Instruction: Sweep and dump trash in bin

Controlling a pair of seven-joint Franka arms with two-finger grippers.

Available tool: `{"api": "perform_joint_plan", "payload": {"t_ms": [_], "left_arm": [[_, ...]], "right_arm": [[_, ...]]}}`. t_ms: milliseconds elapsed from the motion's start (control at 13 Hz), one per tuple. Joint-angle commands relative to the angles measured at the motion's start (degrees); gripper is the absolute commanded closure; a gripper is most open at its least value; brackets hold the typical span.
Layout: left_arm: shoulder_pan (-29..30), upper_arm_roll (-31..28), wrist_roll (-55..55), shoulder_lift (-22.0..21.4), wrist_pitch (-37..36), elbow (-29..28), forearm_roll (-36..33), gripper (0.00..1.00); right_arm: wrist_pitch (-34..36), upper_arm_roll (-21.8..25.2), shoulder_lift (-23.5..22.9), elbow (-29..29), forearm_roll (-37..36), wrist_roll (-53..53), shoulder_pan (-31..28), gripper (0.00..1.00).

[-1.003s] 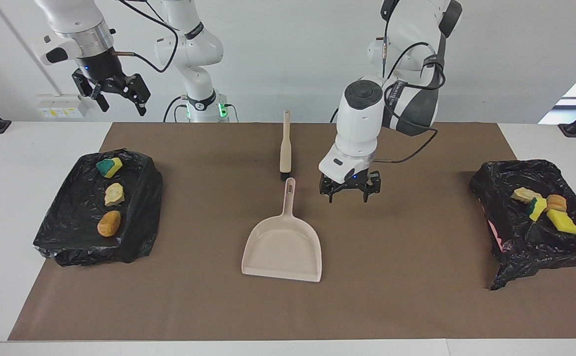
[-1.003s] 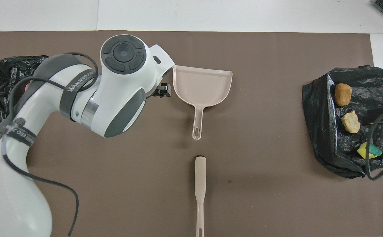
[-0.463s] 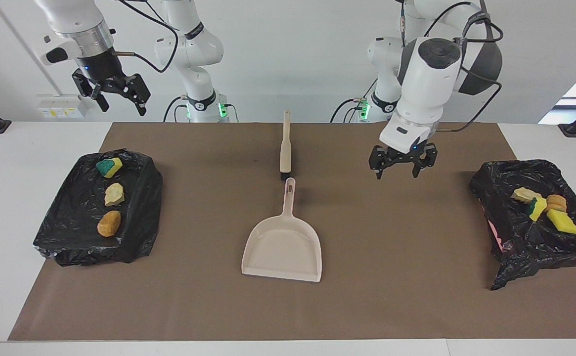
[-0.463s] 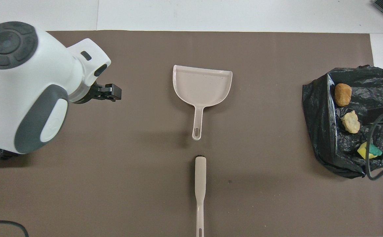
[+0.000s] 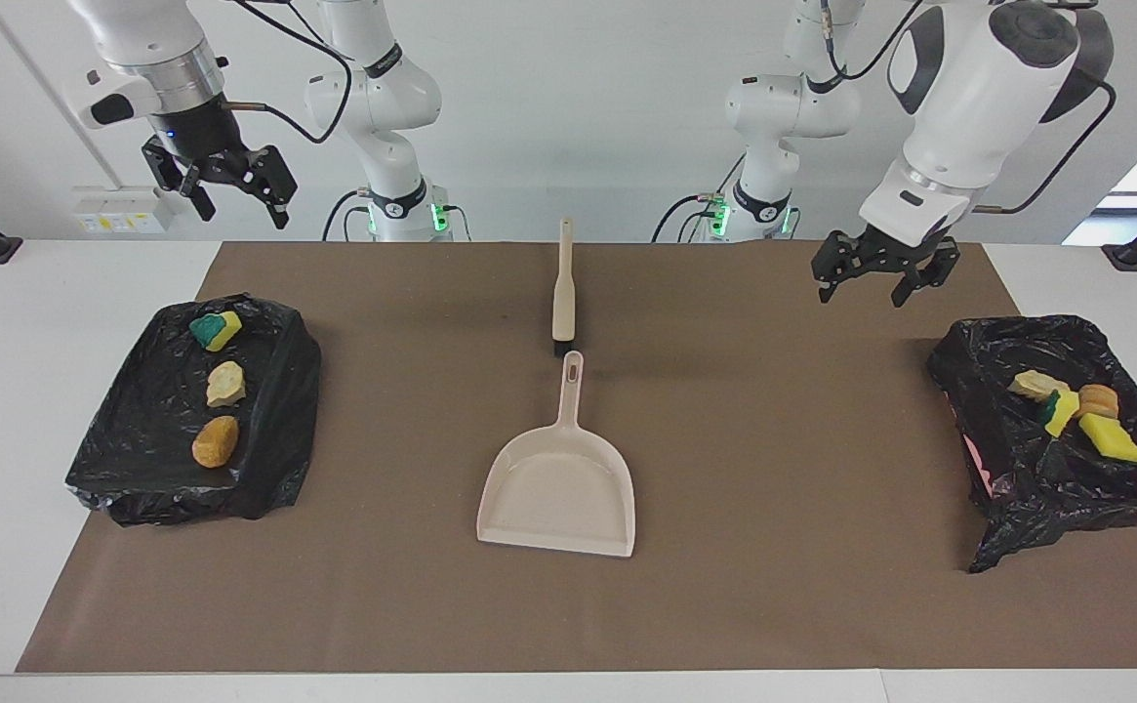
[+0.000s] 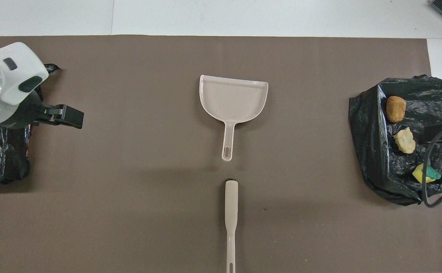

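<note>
dustpan (image 5: 556, 493) nr brush (image 5: 562, 288), brown mat (image 5: 773, 547).

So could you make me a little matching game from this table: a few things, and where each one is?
Things:
1. dustpan
2. brush
3. left gripper
4. orange-brown chunk

Places:
A. in the black-lined bin at the right arm's end
B. up in the air, open and empty
C. mid-mat, handle toward the robots
D. on the mat, nearer the robots than the dustpan

Pairs: 1-C, 2-D, 3-B, 4-A

A robotics lab: two white arms (image 5: 373, 88) bolted at a white table (image 5: 41, 293) against a bare wall.
</note>
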State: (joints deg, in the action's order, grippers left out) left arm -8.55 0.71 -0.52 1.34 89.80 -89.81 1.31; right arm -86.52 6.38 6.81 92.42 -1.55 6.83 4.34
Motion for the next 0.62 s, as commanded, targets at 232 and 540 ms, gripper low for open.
{"api": "perform_joint_plan", "payload": {"t_ms": [232,540], "left_arm": [[0.5,-5.3,5.5,-1.8,-13.0,6.6,1.0,0.0],[0.6,-7.1,10.4,-1.9,-13.3,7.2,0.7,0.0]], "right_arm": [[-0.1,-0.1,0.9,1.5,3.4,-5.3,-0.7,0.0],[-0.5,-0.1,1.2,2.2,2.9,-5.4,-0.7,0.0]]}}
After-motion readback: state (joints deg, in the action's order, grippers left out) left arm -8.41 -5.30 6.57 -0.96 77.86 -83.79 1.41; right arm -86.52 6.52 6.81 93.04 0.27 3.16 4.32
